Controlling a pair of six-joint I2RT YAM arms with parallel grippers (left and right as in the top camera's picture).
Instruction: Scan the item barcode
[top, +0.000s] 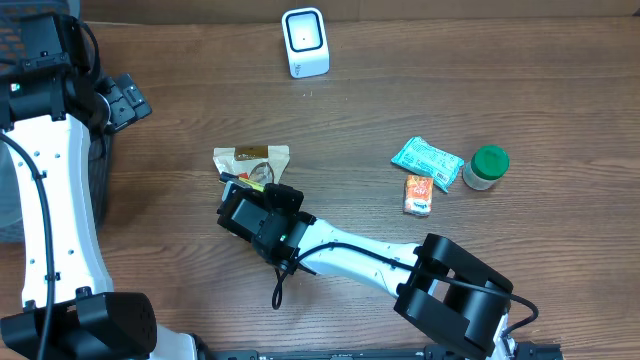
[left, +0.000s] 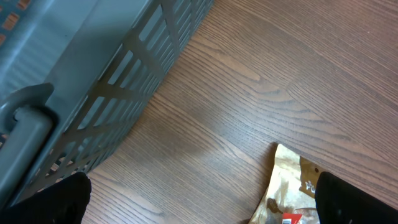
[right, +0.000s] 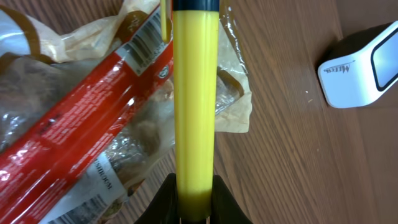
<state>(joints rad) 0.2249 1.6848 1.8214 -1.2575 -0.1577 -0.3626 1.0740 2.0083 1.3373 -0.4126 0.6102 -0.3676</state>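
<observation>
My right gripper (right: 194, 186) is shut on a long yellow stick (right: 194, 93) that runs straight up the right wrist view. Under and to the left of the stick lies a clear snack bag (right: 81, 118) with a red label and a barcode (right: 144, 43). The overhead view has that bag (top: 250, 158) at mid-table with the right gripper (top: 245, 190) at its near edge. The white scanner (top: 305, 42) stands at the far edge; its corner (right: 360, 65) also shows from the right wrist. My left gripper (left: 205, 205) hangs open over bare wood, beside the bag's corner (left: 289, 186).
A grey slatted basket (left: 74, 74) fills the left of the left wrist view. On the right of the table lie a teal packet (top: 427, 162), an orange packet (top: 418, 195) and a green-lidded jar (top: 486, 167).
</observation>
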